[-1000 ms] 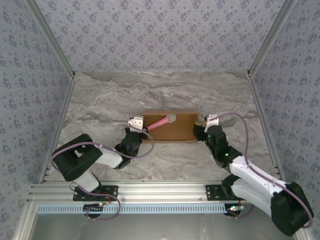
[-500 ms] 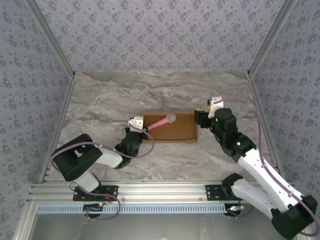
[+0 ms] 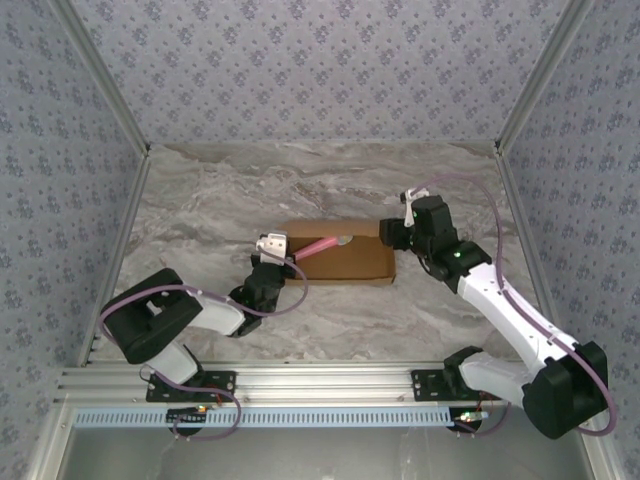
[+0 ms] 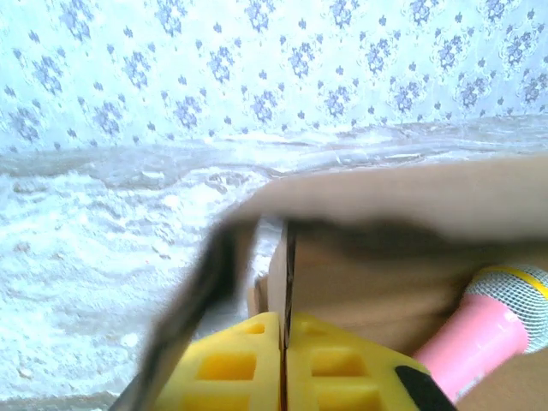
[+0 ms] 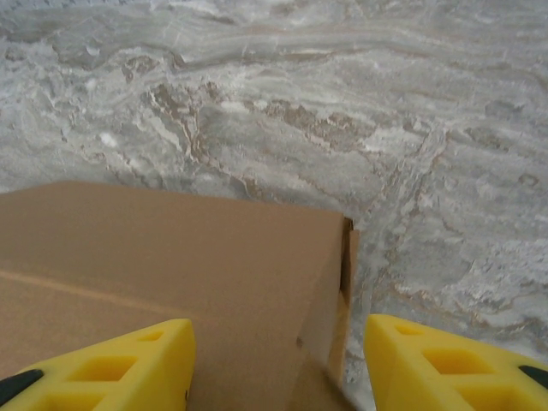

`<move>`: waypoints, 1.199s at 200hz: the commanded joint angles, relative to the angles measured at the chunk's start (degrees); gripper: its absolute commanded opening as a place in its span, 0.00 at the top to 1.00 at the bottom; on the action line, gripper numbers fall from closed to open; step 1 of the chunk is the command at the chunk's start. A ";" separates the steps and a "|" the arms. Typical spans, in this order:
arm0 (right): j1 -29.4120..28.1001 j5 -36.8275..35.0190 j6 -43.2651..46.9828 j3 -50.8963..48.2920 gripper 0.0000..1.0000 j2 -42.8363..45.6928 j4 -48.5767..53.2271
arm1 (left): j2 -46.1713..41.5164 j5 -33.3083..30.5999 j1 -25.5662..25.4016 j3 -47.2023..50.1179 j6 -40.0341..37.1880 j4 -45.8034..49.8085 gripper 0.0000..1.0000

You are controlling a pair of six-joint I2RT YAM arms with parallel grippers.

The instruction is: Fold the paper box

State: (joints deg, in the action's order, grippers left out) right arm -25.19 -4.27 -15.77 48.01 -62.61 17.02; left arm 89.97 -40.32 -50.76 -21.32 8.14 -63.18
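Nearest you, your left gripper (image 4: pixel 283 347) sits at the left end of the paper box (image 3: pixel 345 262). Its yellow fingers (image 4: pixel 223 368) are pressed together, and a thin upright edge of the box's cardboard runs down into the seam between them, so it is pinching the box wall.

From the left wrist view, you look into the box at that end. A cardboard panel arches over the opening like a half-lowered lid, and a loose flap slants down on the left. Inside, under that panel, lies a pink-handled microphone (image 4: pixel 479 330) with a grey mesh head and a yellow ring. From above, its handle points toward the left end and its head lies near the box's far edge.

The box itself rests on the marble table (image 3: pixel 200 210), about midway between the two arms.

At the box's right end, your right gripper (image 5: pixel 278 364) is spread wide. One finger is over the box top and the other is past the end wall, above the table, so it holds nothing.

Beyond the box stands the patterned back wall (image 3: pixel 320 70).
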 commanded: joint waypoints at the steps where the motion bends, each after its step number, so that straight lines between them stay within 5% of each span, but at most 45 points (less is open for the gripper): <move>1: 0.27 1.06 -2.11 -2.72 0.44 1.34 0.84 | -2.32 0.70 -0.39 -0.08 2.92 6.48 0.84; 36: 0.30 1.35 -2.81 -4.38 0.44 1.44 0.24 | -8.50 1.41 -0.66 1.28 6.40 13.22 0.65; 76: 0.22 1.32 -3.61 -6.26 0.44 1.43 -1.01 | -20.21 3.09 -0.65 0.99 12.64 33.99 0.47; 99: 0.08 1.01 -3.76 -6.92 0.44 1.18 -1.77 | -28.86 5.06 -0.65 -0.65 15.70 51.26 0.40; 151: 0.05 0.98 -2.06 -5.56 0.44 -1.69 -1.43 | -47.72 16.18 0.62 -4.53 15.48 72.45 0.29; 183: -0.03 0.83 -1.59 -6.15 0.44 -2.91 -1.55 | -45.37 23.84 5.54 -13.65 14.70 80.19 0.25; 240: 1.49 3.29 -1.63 -6.92 0.42 -5.51 -0.74 | -23.68 40.48 18.73 -24.50 14.45 76.94 0.24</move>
State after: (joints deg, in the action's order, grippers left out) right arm -25.08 -3.11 -18.39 41.91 -66.72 15.20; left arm 59.27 -8.34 -34.76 -43.20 23.03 12.80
